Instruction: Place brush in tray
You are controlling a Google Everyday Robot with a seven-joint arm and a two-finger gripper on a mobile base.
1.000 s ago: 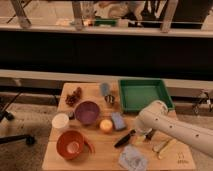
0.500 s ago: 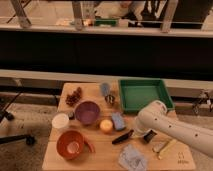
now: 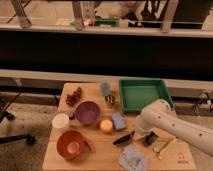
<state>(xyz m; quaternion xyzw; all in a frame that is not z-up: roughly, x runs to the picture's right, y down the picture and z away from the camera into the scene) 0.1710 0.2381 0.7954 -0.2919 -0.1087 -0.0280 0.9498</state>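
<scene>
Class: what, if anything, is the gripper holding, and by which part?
It cannot be told. The gripper sits low at the right end of the brush.

You're looking at a pale, matt wooden table (image 3: 100,155) carrying a smooth green plastic tray (image 3: 142,95). On the tray's near side, the glossy white arm's dark gripper (image 3: 149,138) hangs beside the matt black brush (image 3: 124,139) and a crumpled cloth (image 3: 132,159).

Gripper (image 3: 149,138) beside brush (image 3: 124,138) on table (image 3: 102,156) w/ tray (image 3: 144,93) behind.

- You get one view, set high before the table (image 3: 102,156), looking down across it.
- It stands back: whole top fits, gripper (image 3: 146,137) lower right.
</scene>
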